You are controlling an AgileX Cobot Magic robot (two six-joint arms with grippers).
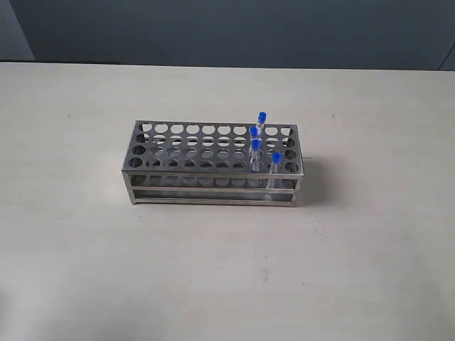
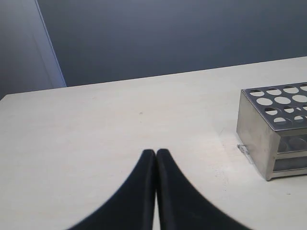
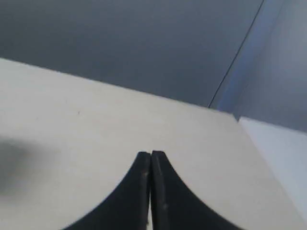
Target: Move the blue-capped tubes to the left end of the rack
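Note:
The steel rack stands in the middle of the pale table. Several blue-capped tubes stand upright in holes near its right end, one of them at the back and one at the front right. Neither arm shows in the exterior view. In the left wrist view my left gripper is shut and empty above bare table, with the rack's end off to one side. My right gripper is also shut with nothing in it, over bare table; no rack shows in the right wrist view.
A dark grey wall runs behind the table's far edge. The table is bare on all sides of the rack. A pale panel borders the table in the right wrist view.

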